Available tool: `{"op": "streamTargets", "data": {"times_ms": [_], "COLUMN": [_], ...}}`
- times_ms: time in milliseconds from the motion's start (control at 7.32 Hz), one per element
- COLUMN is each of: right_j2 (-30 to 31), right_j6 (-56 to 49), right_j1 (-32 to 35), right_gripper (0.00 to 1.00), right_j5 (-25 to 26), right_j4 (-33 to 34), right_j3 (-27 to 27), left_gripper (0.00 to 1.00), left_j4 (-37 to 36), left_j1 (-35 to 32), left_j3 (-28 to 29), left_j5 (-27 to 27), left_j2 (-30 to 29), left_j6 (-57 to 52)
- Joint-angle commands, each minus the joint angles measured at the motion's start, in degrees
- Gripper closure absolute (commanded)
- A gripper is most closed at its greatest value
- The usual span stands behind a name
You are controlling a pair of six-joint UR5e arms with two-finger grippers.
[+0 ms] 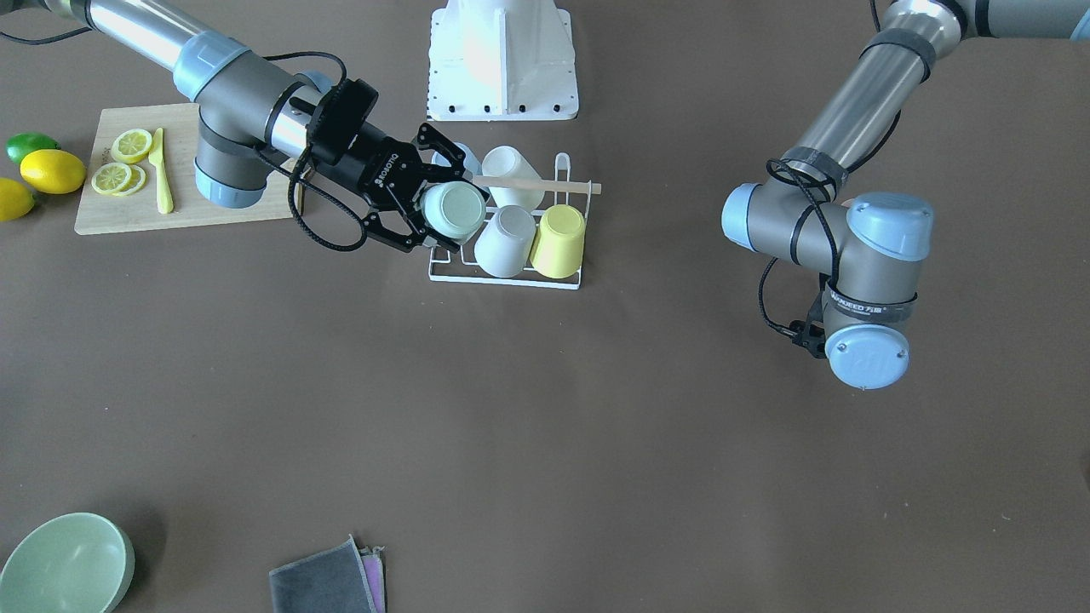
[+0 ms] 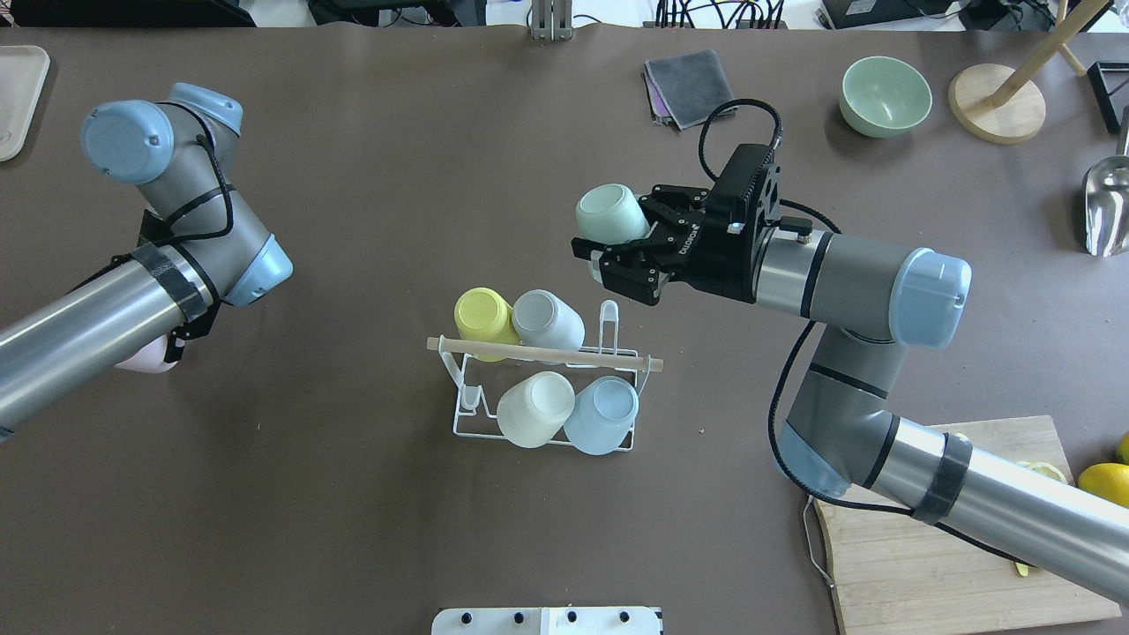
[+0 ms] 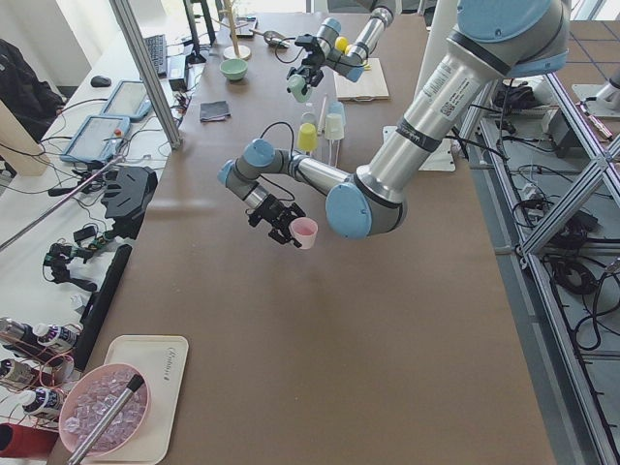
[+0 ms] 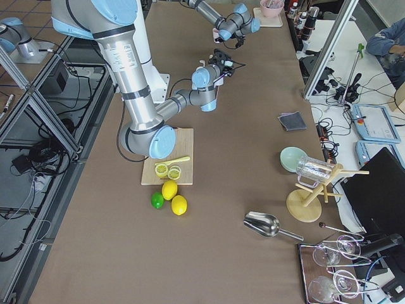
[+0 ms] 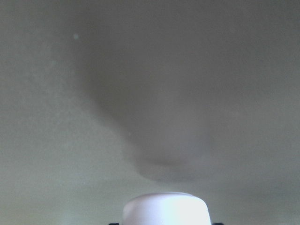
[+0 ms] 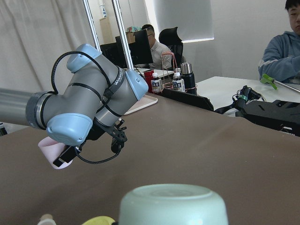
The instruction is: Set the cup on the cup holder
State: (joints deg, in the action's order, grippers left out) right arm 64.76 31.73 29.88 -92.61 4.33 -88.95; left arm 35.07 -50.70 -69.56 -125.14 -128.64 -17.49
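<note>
The cup holder (image 2: 462, 414) is a white wire rack with a wooden rod handle (image 2: 542, 353), mid-table. It holds a yellow (image 2: 482, 314), a grey (image 2: 549, 319), a cream (image 2: 534, 408) and a pale blue cup (image 2: 601, 414); two prongs stand bare. My right gripper (image 2: 617, 231) is shut on a pale green cup (image 2: 609, 212), held upside down just above the rack's far right end; it also shows in the front view (image 1: 454, 210). My left gripper (image 3: 286, 225) is shut on a pink cup (image 3: 304, 232), low over the table, well left of the rack.
A wooden board (image 1: 196, 209) with lemon slices and a yellow knife lies behind my right arm, whole lemons (image 1: 53, 170) beside it. A green bowl (image 2: 885, 95) and folded grey cloth (image 2: 690, 84) sit at the far edge. The white robot base (image 1: 502, 60) is near the rack.
</note>
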Motion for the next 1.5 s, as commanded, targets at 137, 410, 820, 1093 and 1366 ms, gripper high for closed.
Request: {"op": "streamTargets", "data": {"times_ms": [137, 410, 820, 1093, 1366], "right_j2": [0.19, 0.37, 0.54, 0.54, 0.19], "right_j6": [-2.81, -2.82, -2.9, -2.64, -1.94], "right_j1": [-2.19, -2.2, -2.2, -2.55, -2.64], "right_gripper": [1.0, 1.0, 1.0, 1.0, 0.26], "right_j5": [1.21, 1.12, 0.94, 1.03, 1.12], "right_j4": [-0.46, -0.64, -0.81, -0.81, -0.81], "right_j3": [1.59, 1.59, 1.59, 1.5, 1.41], "left_gripper": [1.0, 1.0, 1.0, 1.0, 1.0], "left_j4": [-2.02, -1.24, 13.56, 28.56, 42.9], "left_j1": [-3.43, -6.23, -10.38, -10.29, -10.38], "left_j3": [-9.23, -16.19, -25.76, -27.99, -29.74], "left_j5": [2.94, 4.2, 3.67, 0.36, -1.78], "left_j2": [0.06, 1.45, 6.36, 8.04, 9.72], "left_j6": [0.0, 0.61, 0.79, 8.12, 14.02]}}
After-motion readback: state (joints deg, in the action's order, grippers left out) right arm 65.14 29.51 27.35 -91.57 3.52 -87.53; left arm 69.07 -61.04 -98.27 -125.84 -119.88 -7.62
